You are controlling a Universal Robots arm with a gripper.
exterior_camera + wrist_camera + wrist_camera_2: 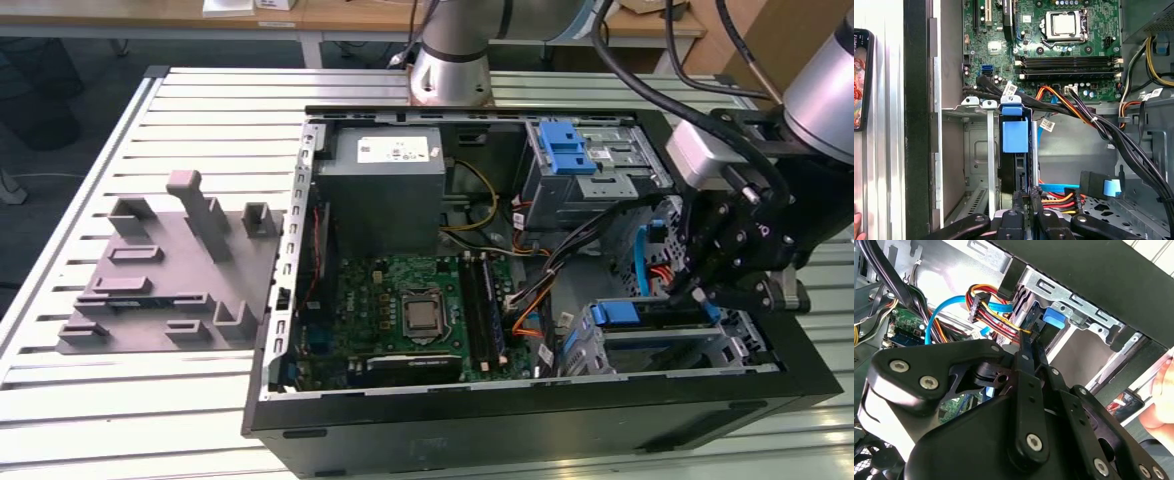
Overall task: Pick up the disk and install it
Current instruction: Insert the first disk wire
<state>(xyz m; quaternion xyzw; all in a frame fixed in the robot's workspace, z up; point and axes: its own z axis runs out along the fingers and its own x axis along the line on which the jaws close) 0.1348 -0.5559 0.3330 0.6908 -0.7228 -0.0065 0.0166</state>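
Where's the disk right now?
In the exterior view the disk stands on edge in the drive bay at the computer case's lower right corner, directly under the gripper, right of the motherboard.

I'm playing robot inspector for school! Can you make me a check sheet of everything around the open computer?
Surface: slatted metal table, carrying the open computer case.
Job's things: disk, blue-framed, standing on edge in the lower bay.
Clutter: grey moulded fixture beside the case, on the exterior view's left.
Grippers: gripper right at the disk's end.
Cables: red-orange bundle and blue cable beside the bay.
Surroundings: a person's hand past the case wall.
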